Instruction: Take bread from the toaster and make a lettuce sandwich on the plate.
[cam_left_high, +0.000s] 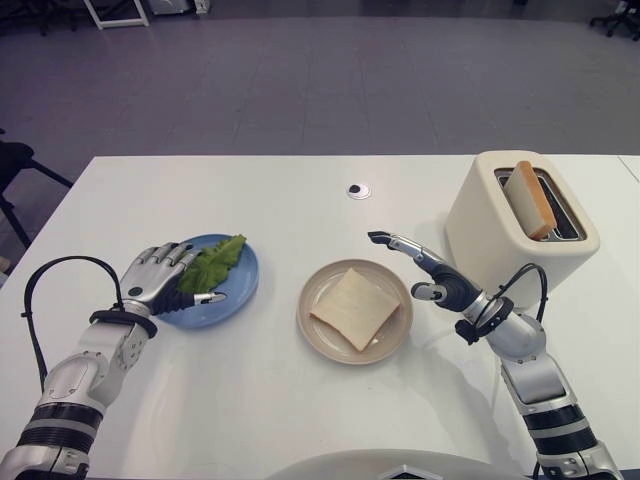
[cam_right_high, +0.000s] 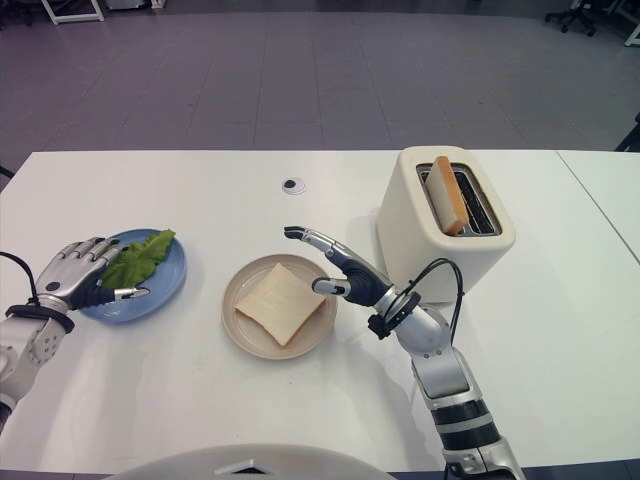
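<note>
Bread slice (cam_right_high: 281, 302) on the beige plate (cam_right_high: 245, 335) — right hand (cam_right_high: 345, 275) outstretched just beside.

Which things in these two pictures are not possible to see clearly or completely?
1. Bread slice in the toaster: its lower part is inside the slot, in both views.
2. Lettuce: its end at the left hand is partly covered by that hand, in both views; whether the hand grips it cannot be told.
3. Small round object on the table: too small to identify, in both views.

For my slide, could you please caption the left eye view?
Left hand at lettuce, right hand open beside bread slice on plate, second slice in toaster.
</note>
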